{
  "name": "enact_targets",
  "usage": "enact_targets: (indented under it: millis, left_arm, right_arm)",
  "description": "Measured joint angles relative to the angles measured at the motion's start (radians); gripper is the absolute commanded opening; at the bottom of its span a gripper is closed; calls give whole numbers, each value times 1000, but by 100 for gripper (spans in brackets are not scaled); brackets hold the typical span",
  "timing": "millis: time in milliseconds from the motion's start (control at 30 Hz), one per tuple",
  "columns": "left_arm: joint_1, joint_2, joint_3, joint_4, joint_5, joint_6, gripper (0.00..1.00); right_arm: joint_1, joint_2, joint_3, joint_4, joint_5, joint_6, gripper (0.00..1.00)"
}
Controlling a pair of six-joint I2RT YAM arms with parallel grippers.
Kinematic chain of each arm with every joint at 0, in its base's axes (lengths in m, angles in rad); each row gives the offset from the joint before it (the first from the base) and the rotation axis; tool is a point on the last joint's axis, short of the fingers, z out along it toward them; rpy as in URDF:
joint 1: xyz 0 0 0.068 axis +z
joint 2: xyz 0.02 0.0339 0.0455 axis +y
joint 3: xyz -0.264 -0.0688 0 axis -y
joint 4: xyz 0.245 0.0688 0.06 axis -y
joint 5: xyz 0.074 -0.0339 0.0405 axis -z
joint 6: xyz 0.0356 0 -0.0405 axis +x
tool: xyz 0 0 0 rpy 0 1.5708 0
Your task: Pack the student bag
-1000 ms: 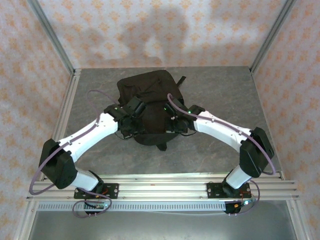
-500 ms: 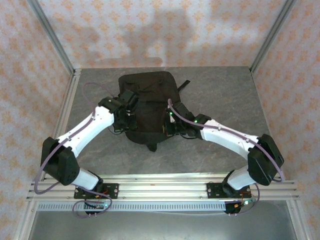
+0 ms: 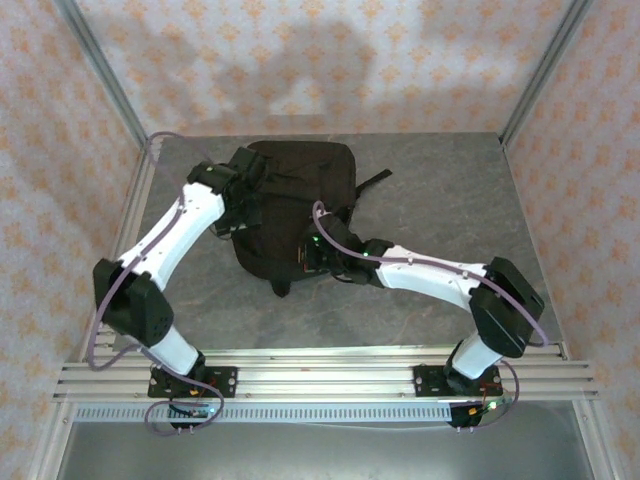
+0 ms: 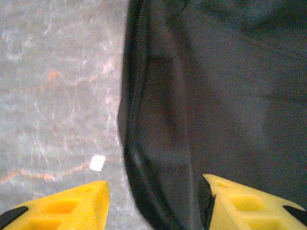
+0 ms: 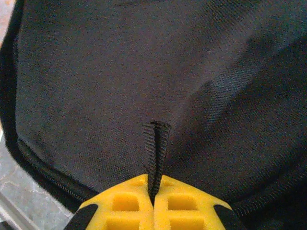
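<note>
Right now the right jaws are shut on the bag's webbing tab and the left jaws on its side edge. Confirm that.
Wrong on the left: the left jaws are open, straddling the student bag's side edge, as the left wrist view shows. The right jaws are indeed shut on the webbing tab.

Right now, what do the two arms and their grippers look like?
Both the left arm and right arm have white tubular links with bulky black joint housings, and a mauve cable loops along each. The left gripper and right gripper have yellow fingers with moulded rectangular pockets and black edging.
</note>
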Motion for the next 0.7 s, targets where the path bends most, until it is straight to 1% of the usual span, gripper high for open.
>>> enact_targets:
  millis: [133, 233, 367, 567, 633, 700]
  left_arm:
    - [-7, -187, -193, 33, 119, -196, 57]
    - [-37, -254, -306, 66, 199, -352, 60]
    - [-85, -237, -331, 133, 256, -504, 61]
    - [-132, -204, -335, 259, 290, -658, 59]
    - [-144, -180, -336, 287, 296, -689, 57]
    - [-152, -153, -338, 309, 300, -713, 51]
  right_arm:
    - [2, 20, 0, 32, 26, 85, 0]
    - [2, 22, 0, 65, 29, 129, 0]
    - [4, 35, 0, 103, 29, 163, 0]
    - [5, 52, 0, 137, 21, 184, 0]
    - [5, 52, 0, 144, 18, 188, 0]
    - [5, 52, 0, 150, 17, 188, 0]
